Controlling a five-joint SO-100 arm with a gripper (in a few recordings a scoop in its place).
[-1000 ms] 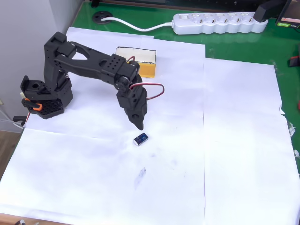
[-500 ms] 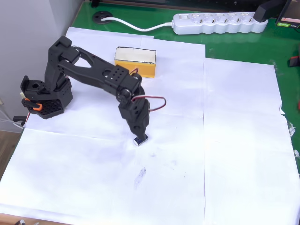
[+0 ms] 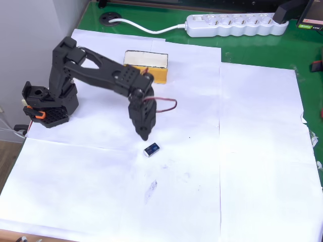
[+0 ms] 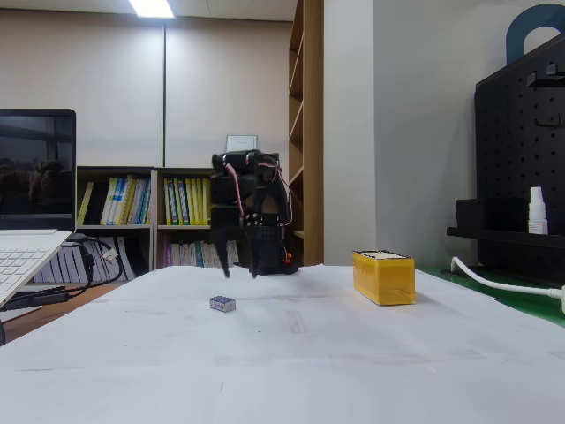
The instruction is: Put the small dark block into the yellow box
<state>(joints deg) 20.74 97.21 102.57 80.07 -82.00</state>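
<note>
In the overhead view the arm's base (image 3: pixel 46 103) is seen at the left edge of the white paper sheets (image 3: pixel 242 166), presumably so that both task items fall within reach across the covered table. From there the black links are stretched rightward and downward, and the gripper (image 3: pixel 144 133) is held pointing down just above and to the left of the small dark block (image 3: pixel 152 148). No contact between them is shown: in the fixed view the gripper (image 4: pixel 241 270) hangs clear above the paper, while the small dark block (image 4: pixel 222 304) lies flat on the sheet below it and a little to the left. The fingers are seen slightly parted, with a gap between them in the fixed view, and nothing is held. This stance is judged to be a hover over the block in readiness for a descent and grasp, which is not yet made.

Further right in the fixed view, the yellow box (image 4: pixel 383 276) stands well apart from the block; in the overhead view the yellow box (image 3: pixel 147 65) lies beyond the arm's elbow, partly hidden by it, its pale top turned upward so that a block can be dropped in. A white power strip (image 3: pixel 236 24) is laid on the green table (image 3: pixel 252 48) at the far edge, clear of the work.
</note>
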